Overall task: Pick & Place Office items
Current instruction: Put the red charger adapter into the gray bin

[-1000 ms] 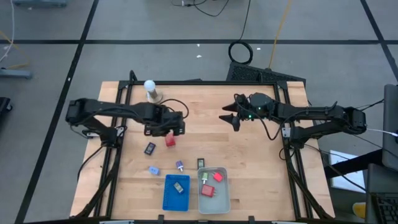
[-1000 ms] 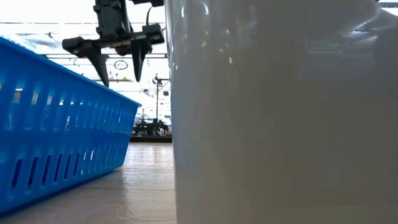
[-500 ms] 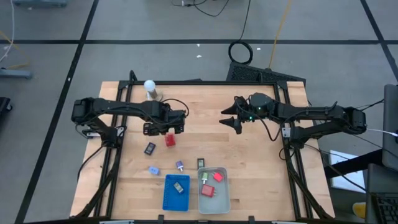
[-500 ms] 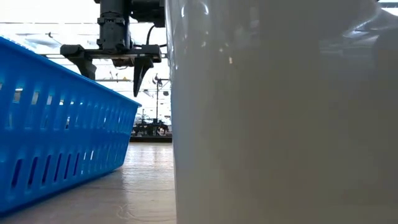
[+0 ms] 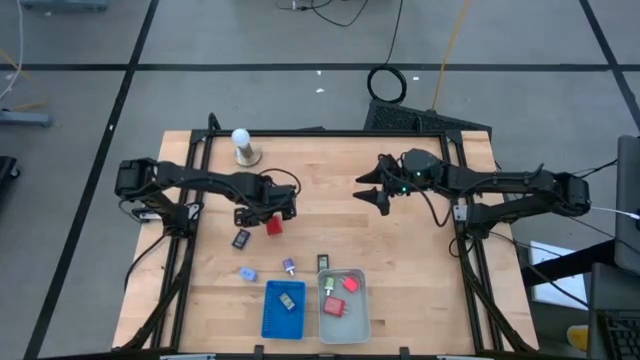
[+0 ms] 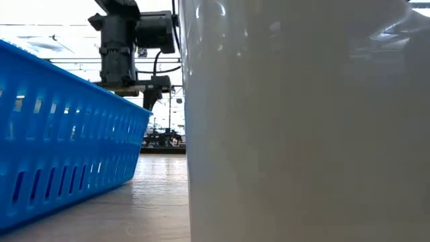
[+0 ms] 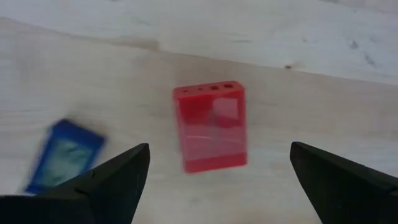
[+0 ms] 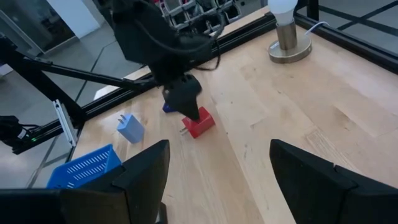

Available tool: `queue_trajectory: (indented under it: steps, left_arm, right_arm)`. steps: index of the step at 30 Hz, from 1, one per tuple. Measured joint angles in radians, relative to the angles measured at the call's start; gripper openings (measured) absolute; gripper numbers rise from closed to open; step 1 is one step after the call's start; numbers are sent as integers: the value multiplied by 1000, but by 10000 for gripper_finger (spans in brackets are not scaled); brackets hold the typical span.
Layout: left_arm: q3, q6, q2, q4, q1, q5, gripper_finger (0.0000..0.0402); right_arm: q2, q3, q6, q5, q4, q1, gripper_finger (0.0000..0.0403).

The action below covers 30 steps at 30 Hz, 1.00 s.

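Note:
A red block (image 7: pixel 211 127) lies flat on the wooden table, also seen as the red block (image 5: pixel 273 226) in the high view. My left gripper (image 7: pixel 219 148) points down right over it, open, one finger on either side and clear of it. A small black item (image 5: pixel 241 239) lies beside the block. Nearer the front lie a light blue item (image 5: pixel 247 273), a purple-topped item (image 5: pixel 288 266) and another black item (image 5: pixel 323 263). My right gripper (image 5: pixel 372 190) hangs open and empty over the table's middle right.
A blue tray (image 5: pixel 270 322) holding a small grey item and a pale grey tray (image 5: pixel 358 322) holding a green item and two red items stand at the front edge. A white bulb on a round base (image 5: pixel 241 146) stands at the far left. The blue tray (image 6: pixel 67 134) hides my left gripper's fingertips in the low view.
My left gripper has come down toward the red block, rolled a little about its own axis and opened wider. The block and the other items have stayed where they were.

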<state>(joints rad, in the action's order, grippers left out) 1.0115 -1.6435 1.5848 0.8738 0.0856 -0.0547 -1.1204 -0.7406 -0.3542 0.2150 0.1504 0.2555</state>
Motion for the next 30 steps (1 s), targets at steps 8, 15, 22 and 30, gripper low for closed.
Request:
queue_trajectory:
  steps: [8,15,22,30]
  left_arm:
    - [-116,-63,0,-127,0,-11,388]
    - [-164,-101,0,-164,-1,-26,388]
    - [-168,-130,0,-189,-1,-5,388]
    - [-161,-104,67,-223,0,-46,388]
  right_arm:
    - [10,0,0,0,0,0,267]
    - [10,0,0,-1,1,0,267]
    - [10,0,0,-2,2,0,267]
    - [10,0,0,-3,3,0,267]
